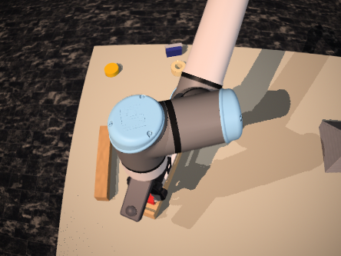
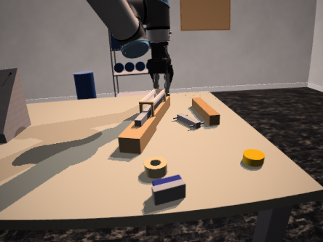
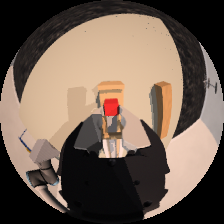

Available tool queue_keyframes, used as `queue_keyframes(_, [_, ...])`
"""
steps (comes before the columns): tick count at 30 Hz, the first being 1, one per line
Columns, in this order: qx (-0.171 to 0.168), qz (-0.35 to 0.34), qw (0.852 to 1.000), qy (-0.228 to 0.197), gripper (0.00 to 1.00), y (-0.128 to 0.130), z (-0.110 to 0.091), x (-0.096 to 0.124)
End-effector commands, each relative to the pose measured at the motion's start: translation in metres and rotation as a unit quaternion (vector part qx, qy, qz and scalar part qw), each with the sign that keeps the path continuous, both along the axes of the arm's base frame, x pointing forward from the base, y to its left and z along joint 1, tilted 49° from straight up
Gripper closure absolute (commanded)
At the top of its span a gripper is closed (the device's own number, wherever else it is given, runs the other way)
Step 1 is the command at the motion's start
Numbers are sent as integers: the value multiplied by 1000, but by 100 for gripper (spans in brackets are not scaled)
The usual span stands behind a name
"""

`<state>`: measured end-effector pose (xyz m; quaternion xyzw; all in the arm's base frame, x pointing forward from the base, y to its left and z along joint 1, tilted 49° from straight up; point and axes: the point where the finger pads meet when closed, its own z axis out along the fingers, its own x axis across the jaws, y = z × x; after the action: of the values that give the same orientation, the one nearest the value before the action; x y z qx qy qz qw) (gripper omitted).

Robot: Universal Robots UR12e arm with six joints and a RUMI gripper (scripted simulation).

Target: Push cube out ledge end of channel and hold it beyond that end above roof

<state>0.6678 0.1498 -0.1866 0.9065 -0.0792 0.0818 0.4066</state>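
The red cube is at the channel's far end, over the short ledge with its raised lip. The channel has pale roof strips and stands on a long wooden base. A grey bar sticks out of its near end. My gripper points down at the ledge end, with its fingertips close on both sides of the cube. It looks shut on the cube, still low at the ledge. The exterior view does not show the cube.
A long orange block lies beside the channel, with a grey pegged piece between. A yellow puck, a tan ring and a blue-grey block lie farther off. A grey wedge stands opposite.
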Motion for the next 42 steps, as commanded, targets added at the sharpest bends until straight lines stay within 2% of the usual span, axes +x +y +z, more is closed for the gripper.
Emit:
queue_keyframes(1, [0, 0, 1000, 0, 100, 1, 0, 0])
queue_keyframes(22, [0, 0, 1000, 0, 100, 2, 2, 0])
queue_keyframes(26, [0, 0, 1000, 0, 100, 13, 11, -1])
queue_keyframes(34, [0, 0, 1000, 0, 100, 52, 46, -5])
queue_keyframes(42, [0, 0, 1000, 0, 100, 61, 54, -7])
